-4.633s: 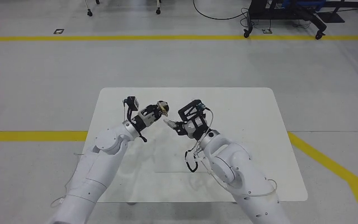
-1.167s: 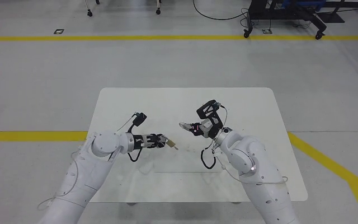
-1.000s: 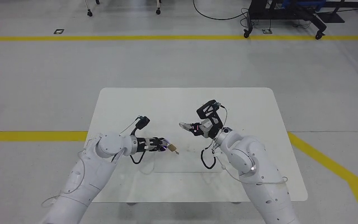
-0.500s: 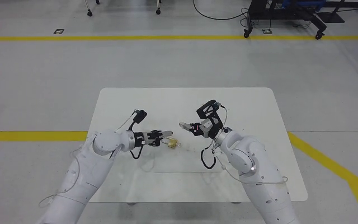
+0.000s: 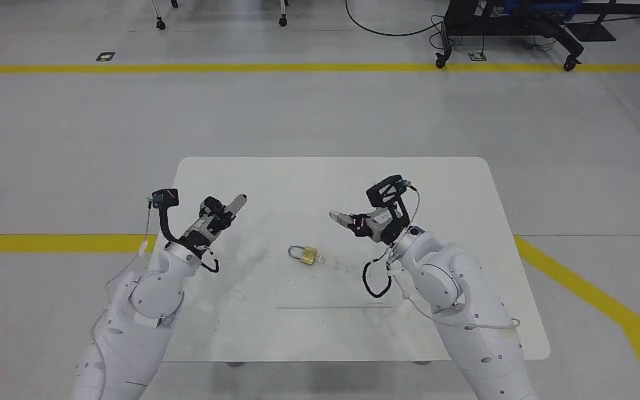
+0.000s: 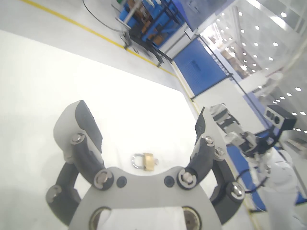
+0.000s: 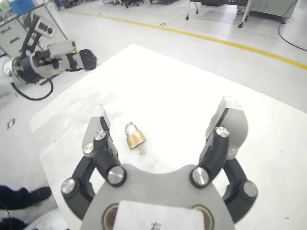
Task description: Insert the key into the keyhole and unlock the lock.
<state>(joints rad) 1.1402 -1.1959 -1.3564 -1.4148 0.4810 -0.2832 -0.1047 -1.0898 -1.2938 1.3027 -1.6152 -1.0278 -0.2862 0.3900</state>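
A small brass padlock (image 5: 305, 255) with a silver shackle lies flat on the white table (image 5: 440, 300), near its middle. The right wrist view shows the padlock (image 7: 135, 138) with a small key (image 7: 142, 151) stuck in its base. My left gripper (image 5: 233, 206) is open and empty, raised over the table's left edge, well away from the lock. The left wrist view has the padlock (image 6: 145, 161) lying far beyond its fingers. My right gripper (image 5: 342, 218) hovers open and empty to the right of the lock, a short way off.
The table's left edge (image 5: 172, 215) lies under my left arm. Yellow floor lines (image 5: 300, 67) run behind and beside the table. A black cart (image 5: 510, 25) stands on the floor at the back right.
My left gripper has let go of the padlock, which now lies on the table, and has pulled back to the left. The right gripper has shifted slightly.
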